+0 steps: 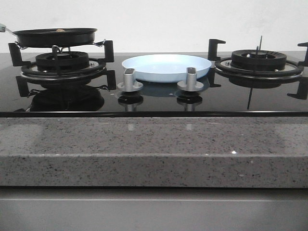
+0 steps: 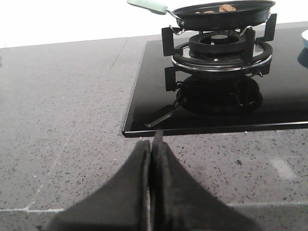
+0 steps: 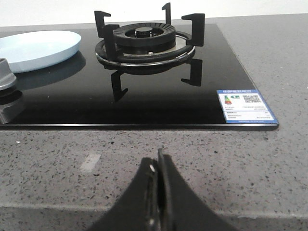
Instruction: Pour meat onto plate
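The left gripper (image 2: 152, 144) has its fingers pressed together with nothing between them. It hangs over the grey speckled countertop (image 2: 62, 120), in front of the near left corner of the black glass hob (image 2: 144, 96). The right gripper (image 3: 158, 161) is likewise closed and empty, over the same countertop in front of the hob's right half, near an energy label (image 3: 245, 106) stuck on the glass corner.

Beyond the left gripper, the black frying pan (image 2: 221, 17) sits level on the left burner (image 2: 216, 45). Its pale green handle (image 2: 147, 5) points away from the plate. The meat (image 2: 226, 7) lies inside the pan as light-brown pieces; only a few show above the rim.

The plate (image 1: 166, 67) rests on the glass in the middle of the hob, between the left burner and the right burner (image 1: 259, 60), well apart from the pan. Nothing is seen on the plate. Two silver control knobs (image 1: 130, 79) stand just in front of it. The right burner carries no vessel.
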Tool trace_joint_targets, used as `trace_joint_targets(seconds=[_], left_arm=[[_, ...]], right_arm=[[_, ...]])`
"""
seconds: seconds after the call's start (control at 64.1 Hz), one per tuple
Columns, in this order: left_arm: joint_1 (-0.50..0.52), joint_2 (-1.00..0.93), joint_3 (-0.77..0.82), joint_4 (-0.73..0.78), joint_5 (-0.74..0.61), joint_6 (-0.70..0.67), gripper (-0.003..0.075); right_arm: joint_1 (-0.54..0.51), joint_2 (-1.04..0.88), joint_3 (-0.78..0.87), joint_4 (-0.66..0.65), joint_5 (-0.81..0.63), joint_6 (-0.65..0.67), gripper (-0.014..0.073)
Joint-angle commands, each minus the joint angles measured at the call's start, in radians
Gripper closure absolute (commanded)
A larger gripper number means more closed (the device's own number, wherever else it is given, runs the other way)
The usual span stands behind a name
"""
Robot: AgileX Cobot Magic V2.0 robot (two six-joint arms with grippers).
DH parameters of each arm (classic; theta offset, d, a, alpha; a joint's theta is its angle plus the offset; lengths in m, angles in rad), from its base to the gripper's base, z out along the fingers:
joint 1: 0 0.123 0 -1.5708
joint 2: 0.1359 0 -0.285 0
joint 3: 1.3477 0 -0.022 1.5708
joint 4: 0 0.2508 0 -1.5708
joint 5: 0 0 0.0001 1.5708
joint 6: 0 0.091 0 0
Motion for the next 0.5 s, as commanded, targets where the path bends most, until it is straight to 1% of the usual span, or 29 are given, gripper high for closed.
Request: trace_joint_targets(seconds=[0.0,0.39,0.484], left_arm=[[0.001,-0.016,0.006,0.002,-0.084,0.0,0.0741],[0.001,-0.016,0.006,0.002,-0.084,0.0,0.0741],[0.001,-0.016,0.006,0.002,-0.117,0.0,0.0741]], right_arm=[[-0.001,-0.016,-0.005,-0.009,-0.073,0.0,0.0654],[-0.001,-0.016,-0.005,-0.009,-0.075,0.0,0.0654],[-0.001,-0.016,-0.005,-0.009,-0.076,0.0,0.0654]])
